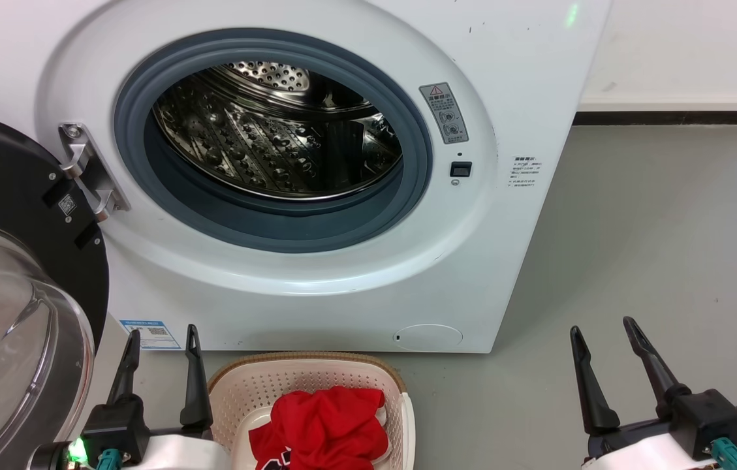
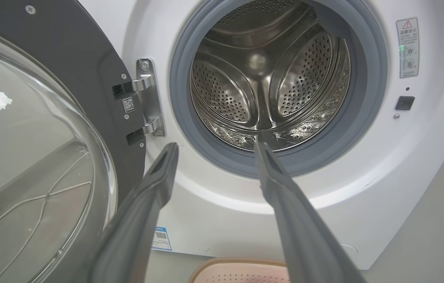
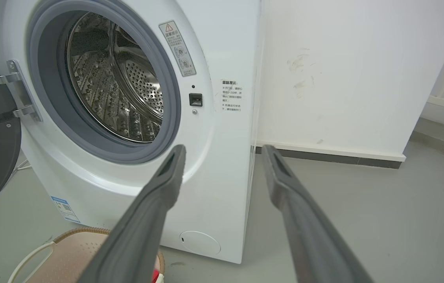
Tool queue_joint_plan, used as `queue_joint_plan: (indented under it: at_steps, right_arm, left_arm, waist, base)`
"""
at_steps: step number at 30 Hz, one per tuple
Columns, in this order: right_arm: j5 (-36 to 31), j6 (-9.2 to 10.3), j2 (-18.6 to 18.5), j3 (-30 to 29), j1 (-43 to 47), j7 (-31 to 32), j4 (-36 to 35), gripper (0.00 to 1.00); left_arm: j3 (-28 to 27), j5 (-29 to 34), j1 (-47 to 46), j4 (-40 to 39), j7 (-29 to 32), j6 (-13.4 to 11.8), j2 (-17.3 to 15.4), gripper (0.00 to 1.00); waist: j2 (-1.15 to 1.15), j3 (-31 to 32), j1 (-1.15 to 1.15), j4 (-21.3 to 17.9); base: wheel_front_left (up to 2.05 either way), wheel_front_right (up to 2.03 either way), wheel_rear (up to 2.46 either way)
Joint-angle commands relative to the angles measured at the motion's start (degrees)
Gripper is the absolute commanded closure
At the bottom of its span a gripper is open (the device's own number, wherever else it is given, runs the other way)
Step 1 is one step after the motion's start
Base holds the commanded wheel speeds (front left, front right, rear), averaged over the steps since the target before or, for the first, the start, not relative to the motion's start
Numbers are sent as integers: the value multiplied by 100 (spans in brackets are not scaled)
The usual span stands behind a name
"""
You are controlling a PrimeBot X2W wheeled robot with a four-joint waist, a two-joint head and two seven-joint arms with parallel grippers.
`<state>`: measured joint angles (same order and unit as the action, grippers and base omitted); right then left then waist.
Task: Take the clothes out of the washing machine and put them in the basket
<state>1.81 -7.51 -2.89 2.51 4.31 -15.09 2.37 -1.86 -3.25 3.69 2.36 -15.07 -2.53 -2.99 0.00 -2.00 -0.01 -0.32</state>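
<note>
The white washing machine (image 1: pixel 316 287) stands with its door (image 1: pixel 9 215) swung open to the left. Its steel drum (image 1: pixel 277 130) looks bare in the head view, as does the drum (image 2: pixel 269 74) in the left wrist view. The red clothes (image 1: pixel 326 421) lie bunched in the cream basket (image 1: pixel 237 391) on the floor below the machine's front. My left gripper (image 1: pixel 160 334) stands open just left of the basket, nothing between its fingers. My right gripper (image 1: pixel 603 329) is open too, well to the right over bare floor. The basket rim (image 2: pixel 241 262) shows under the left fingers, and the basket (image 3: pixel 68 251) shows in the right wrist view.
The glass porthole of the open door (image 2: pixel 29 157) bulges out close beside my left arm. A white wall with a dark skirting strip (image 1: pixel 668 117) runs behind the machine on the right. Grey floor (image 1: pixel 636 248) spreads to the right of the machine.
</note>
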Motion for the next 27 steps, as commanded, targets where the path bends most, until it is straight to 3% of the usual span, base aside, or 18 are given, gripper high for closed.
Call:
queue_joint_plan:
  at_steps: [1,8,9,14,27]
  right_arm:
    - [48,4,4,12,65,-11,9,0]
    - [48,4,4,11,70,-11,-9,0]
    - [20,0,0,6,34,0,-1,100]
    - [102,0,0,17,77,32,194,100]
    - [1788,0,-105,-13,-130,298,354,100]
  left_arm:
    - [4,9,66,30,-14,27,10,0]
    - [5,13,47,86,-14,13,16,0]
    - [2,-3,19,85,1,29,2,100]
    - [-20,-83,68,355,65,38,13,100]
    - [-105,-1624,-131,499,436,207,12,100]
  waist:
    - [0,7,1,1]
    - [0,18,1,12]
    - [0,19,1,12]
    - [0,21,1,12]
    - [0,38,1,14]
  base:
    - [0,0,0]
    - [0,0,0]
    - [0,0,0]
    - [0,0,0]
    - [0,0,0]
